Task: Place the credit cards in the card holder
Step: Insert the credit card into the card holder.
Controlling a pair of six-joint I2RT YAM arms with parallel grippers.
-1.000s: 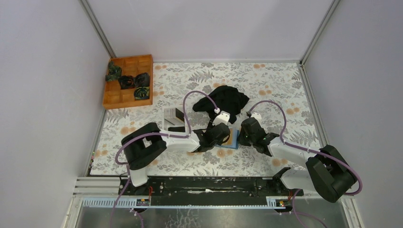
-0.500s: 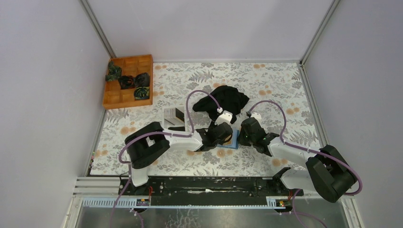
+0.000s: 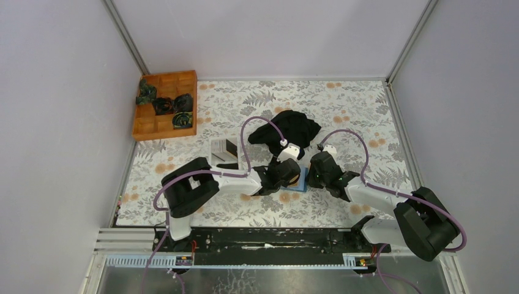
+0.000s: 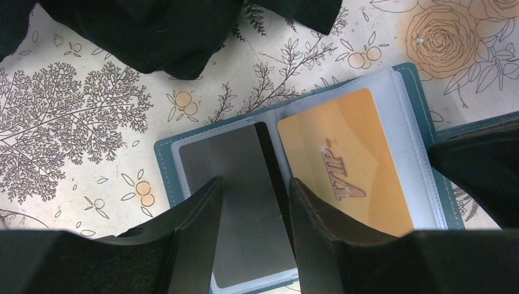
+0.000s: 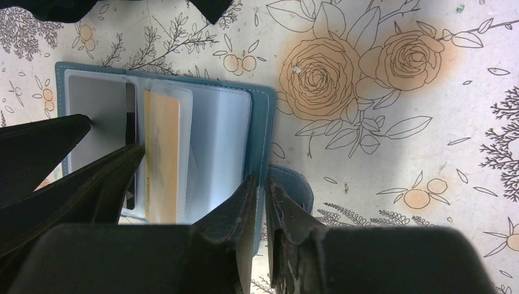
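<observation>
Jaws parted to either side of a pale grey rectangular plastic card point(image 4: 226, 159), the left gripper point(image 4: 255, 182) reaches over the left-hand clear sleeve of the flat teal-blue rectangular card holder point(image 4: 165, 168). The card holder lies open on the flower-printed table cover point(image 5: 398, 153) at the centre of the overhead frame, just below a crumpled black cloth point(image 4: 153, 30). Whether the fingers pinch the card's long edges or merely straddle it cannot be told. Right of the fold, an orange plastic card lettered VIP point(image 4: 343, 159) sits only partly in its own sleeve. Further right, the right gripper point(image 5: 262, 182) is clenched on the card holder's right-hand cover edge, apparently steadying it. Over the past second the left arm has crept a little rightward towards the card holder, while neither set of jaws has altered. That suggests the orange card is being eased into its pocket, with one card housed and this one partly in.
</observation>
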